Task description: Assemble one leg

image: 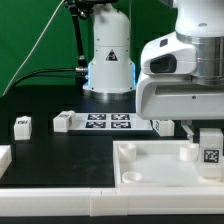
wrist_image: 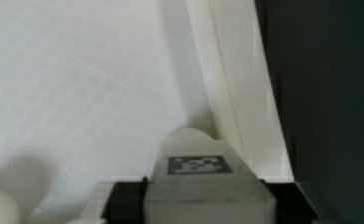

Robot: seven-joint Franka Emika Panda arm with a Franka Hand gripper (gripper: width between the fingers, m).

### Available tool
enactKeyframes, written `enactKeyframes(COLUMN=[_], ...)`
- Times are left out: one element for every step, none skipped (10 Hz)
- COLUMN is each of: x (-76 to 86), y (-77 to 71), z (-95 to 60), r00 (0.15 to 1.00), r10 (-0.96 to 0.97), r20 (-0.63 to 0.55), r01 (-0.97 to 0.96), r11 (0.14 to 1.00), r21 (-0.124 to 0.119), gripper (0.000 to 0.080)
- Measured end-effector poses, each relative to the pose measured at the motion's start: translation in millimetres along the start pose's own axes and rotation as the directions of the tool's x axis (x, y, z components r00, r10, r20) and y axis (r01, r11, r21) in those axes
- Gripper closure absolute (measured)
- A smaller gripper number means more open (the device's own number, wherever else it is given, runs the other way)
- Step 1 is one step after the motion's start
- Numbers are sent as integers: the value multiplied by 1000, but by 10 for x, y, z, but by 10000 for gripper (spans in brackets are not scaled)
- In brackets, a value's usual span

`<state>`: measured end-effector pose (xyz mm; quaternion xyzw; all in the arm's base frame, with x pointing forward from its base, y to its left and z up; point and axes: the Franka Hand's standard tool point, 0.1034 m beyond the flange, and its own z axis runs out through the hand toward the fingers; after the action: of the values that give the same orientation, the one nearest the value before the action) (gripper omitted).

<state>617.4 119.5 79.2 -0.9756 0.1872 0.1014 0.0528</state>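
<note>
The hand (image: 205, 143) is gripping a leg (image: 211, 155) upright over the white panel (image: 140, 168), seemingly touching it, while another leg (image: 22, 124) is lying well apart on the counter (image: 50, 150).

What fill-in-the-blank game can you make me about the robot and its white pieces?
1. The claw is shut on a small chunky white plastic leg carrying a black-and-white square ____.
2. Below that leg lies the wide white square panel, which has round ____ at its corners.
3. A second small white leg rests on the table, whose colour is ____.
Missing words: tag; sockets; black.
</note>
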Motion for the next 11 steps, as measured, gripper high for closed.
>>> enactKeyframes(x=[-21,-41,-47,-58,-68,-69,-69,-67,-59,-55,-58], y=[-21,-42,-66,-88,-103,-105,-104,-102,-89,-79,-84], z=[7,13,15,20,23,24,25,24,21,19,22], r00=[989,968,925,876,822,794,814,842,865,915,963], r10=[148,249,379,483,569,607,580,539,502,404,270], r20=[-4,-4,-7,-8,-8,-6,-7,-7,-6,-9,-10], r01=[-148,-249,-379,-483,-569,-607,-580,-539,-502,-404,-270], r11=[989,968,925,876,822,794,814,842,865,915,963], r21=[1,0,3,3,3,4,4,4,4,1,-1], gripper=[505,505,505,505,505,505,505,324,210,210,162])
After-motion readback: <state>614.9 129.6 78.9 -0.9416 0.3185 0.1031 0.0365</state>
